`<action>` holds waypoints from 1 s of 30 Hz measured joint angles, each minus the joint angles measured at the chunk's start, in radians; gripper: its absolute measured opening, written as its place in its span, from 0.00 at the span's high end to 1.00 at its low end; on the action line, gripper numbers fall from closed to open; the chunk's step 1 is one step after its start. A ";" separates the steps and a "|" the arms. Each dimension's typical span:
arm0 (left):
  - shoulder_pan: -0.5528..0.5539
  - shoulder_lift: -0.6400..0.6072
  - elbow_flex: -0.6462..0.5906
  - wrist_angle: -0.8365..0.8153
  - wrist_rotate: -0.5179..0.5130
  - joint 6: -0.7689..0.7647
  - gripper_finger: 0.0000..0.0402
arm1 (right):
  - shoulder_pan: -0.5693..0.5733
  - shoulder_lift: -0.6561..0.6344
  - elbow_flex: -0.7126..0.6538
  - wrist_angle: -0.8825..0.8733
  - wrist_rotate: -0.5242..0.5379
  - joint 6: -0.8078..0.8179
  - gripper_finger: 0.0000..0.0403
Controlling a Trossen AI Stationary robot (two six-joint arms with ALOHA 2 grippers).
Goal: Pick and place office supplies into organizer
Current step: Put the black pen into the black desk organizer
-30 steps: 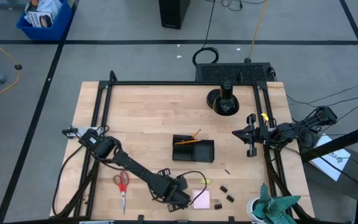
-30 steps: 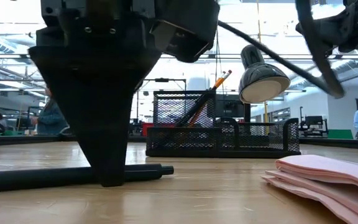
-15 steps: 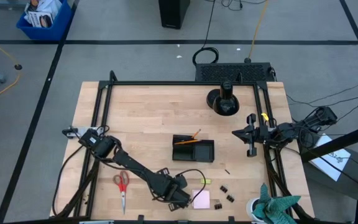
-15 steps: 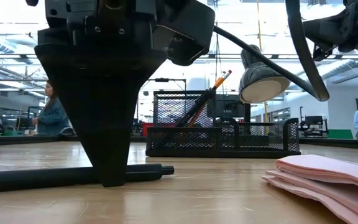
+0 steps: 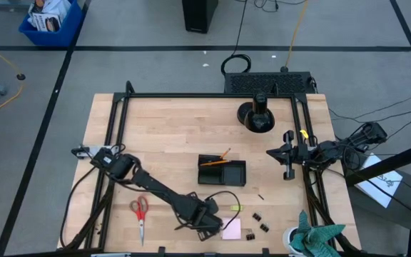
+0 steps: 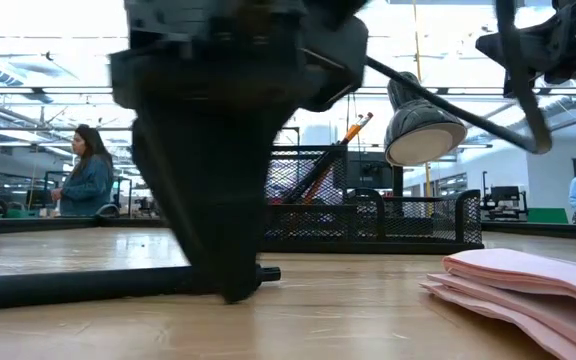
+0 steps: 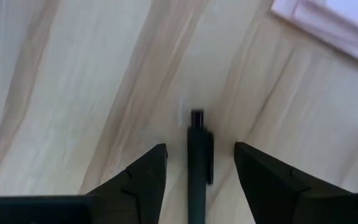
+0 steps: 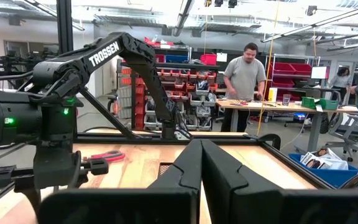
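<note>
now the left gripper (image 7: 194, 171) is low over the wooden table (image 5: 163, 128) near its front edge, and its fingers (image 7: 145, 177) have spread wider than a moment ago, with a thin dark pen (image 7: 197, 162) lying flat on the wood between them. the fingers do not touch the pen, so it looks like the arm is getting ready to pinch it, and the pen is not picked up yet. the arm has also slid a little toward the pink square sticky-note pad (image 5: 231, 228), which sits just beside it. the small black mesh organizer tray (image 5: 222, 172) waits near the middle of the table with orange pencils (image 5: 220, 157) leaning in it. red-handled scissors (image 5: 140, 211), a small yellow-green eraser (image 5: 235, 208) and tiny black binder clips (image 5: 260, 228) are on the table too. the right gripper (image 5: 288, 173) rests at the right side rail with its fingers pressed together, holding nothing. nothing stands between the pen and the tray
</note>
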 joint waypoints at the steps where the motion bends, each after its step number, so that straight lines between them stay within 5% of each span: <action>1: 0.003 0.000 0.000 0.005 -0.002 0.000 0.51 | 0.000 0.000 0.000 0.000 0.000 0.000 0.99; 15: 0.000 0.002 -0.001 0.014 0.013 0.053 0.67 | 0.000 0.000 0.000 -0.001 0.000 0.000 0.99; 30: -0.012 0.000 -0.079 0.129 0.081 0.066 0.97 | 0.000 0.001 0.000 -0.002 -0.003 0.007 0.99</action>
